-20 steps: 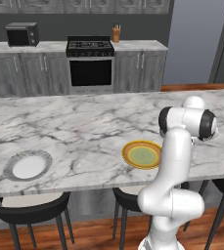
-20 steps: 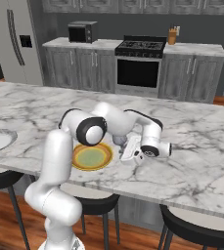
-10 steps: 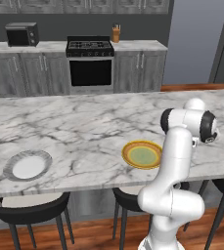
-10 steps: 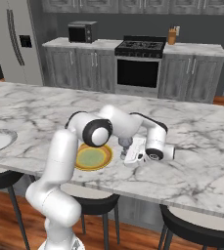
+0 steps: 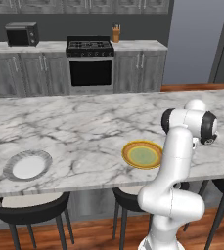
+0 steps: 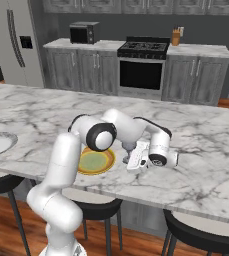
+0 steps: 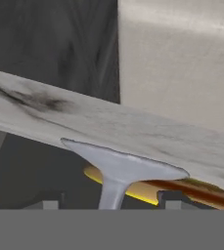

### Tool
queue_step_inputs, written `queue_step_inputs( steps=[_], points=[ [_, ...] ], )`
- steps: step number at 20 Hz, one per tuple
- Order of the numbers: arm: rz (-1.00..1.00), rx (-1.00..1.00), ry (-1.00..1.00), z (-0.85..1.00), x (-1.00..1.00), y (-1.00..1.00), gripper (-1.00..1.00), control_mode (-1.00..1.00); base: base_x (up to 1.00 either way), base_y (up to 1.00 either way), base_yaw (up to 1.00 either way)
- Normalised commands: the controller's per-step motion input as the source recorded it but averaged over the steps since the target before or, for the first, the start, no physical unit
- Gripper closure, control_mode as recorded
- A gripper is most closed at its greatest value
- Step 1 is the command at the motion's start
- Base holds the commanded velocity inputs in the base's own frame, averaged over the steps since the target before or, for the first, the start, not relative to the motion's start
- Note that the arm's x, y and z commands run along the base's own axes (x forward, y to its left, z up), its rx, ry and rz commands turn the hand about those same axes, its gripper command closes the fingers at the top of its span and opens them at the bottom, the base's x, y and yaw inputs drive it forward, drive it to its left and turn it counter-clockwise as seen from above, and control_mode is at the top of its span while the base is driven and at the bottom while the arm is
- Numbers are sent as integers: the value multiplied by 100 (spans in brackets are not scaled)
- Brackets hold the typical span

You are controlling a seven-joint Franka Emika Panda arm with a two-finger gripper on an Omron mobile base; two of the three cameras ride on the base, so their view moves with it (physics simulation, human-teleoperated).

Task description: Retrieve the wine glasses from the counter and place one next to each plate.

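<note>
My gripper [image 6: 128, 158] hangs low over the marble island [image 6: 201, 165], just right of the yellow plate [image 6: 93, 161], and is shut on a smoky grey wine glass [image 6: 128, 146]. In the hand view the glass's round foot [image 7: 124, 165] and stem [image 7: 112, 193] stand between my fingertips [image 7: 169, 202], with the yellow plate's rim [image 7: 145, 190] just behind. The left base view has the yellow plate [image 5: 142, 154] beside my arm and the white patterned plate [image 5: 27, 166] far to the left. The other wine glass is out of view.
Black stools [image 6: 201, 235] stand under the island's near edge. Behind the island runs a back counter with a stove [image 5: 90, 63], a microwave [image 5: 22, 34] and a utensil holder [image 5: 116, 33]. A fridge [image 6: 13, 42] stands at the far left.
My hand with the glass has slid a little to the right and lower, away from the yellow plate's rim toward the island top. The plates have not moved.
</note>
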Motion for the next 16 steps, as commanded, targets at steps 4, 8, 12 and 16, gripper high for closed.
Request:
queue_step_inputs(
  steps=[4, 8, 12, 16],
  points=[
    [0, 0, -1, 0, 0, -7, -100, -100, 0, 0, 0],
    [0, 0, 0, 0, -6, -11, -100, -100, 0, 0, 0],
    [-5, 5, 0, 10, -29, -30, -100, -100, 0, 0, 0],
    [-7, 7, 0, 18, -37, -41, -100, -100, 0, 0, 0]
  ],
)
